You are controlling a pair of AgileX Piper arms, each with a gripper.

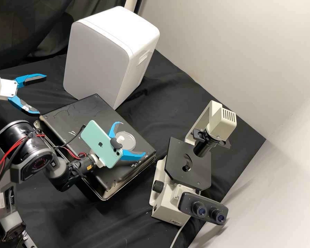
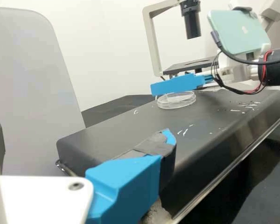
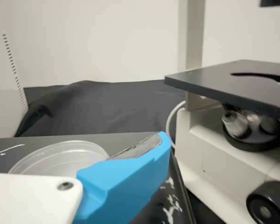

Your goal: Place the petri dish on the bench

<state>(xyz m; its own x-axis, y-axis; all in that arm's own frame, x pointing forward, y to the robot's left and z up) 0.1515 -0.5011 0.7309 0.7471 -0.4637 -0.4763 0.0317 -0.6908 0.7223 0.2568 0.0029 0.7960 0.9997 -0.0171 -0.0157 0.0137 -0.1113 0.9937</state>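
Observation:
The clear petri dish (image 1: 126, 139) lies flat on top of a black metal case (image 1: 75, 117) in the middle of the bench. My right gripper (image 1: 131, 138) is open, and its two blue fingers straddle the dish, one on each side. In the right wrist view the dish (image 3: 60, 156) sits just beside one blue finger (image 3: 126, 182). My left gripper (image 1: 41, 94) hangs open and holds nothing, off the case's far left corner. From the left wrist view, the dish (image 2: 176, 99) rests at the case's far end.
A tall white appliance (image 1: 110, 51) stands behind the case. A microscope (image 1: 193, 168) stands to the right of the case, close to the right gripper. Black cloth (image 1: 162, 100) covers the bench between them, and a white wall runs along the right.

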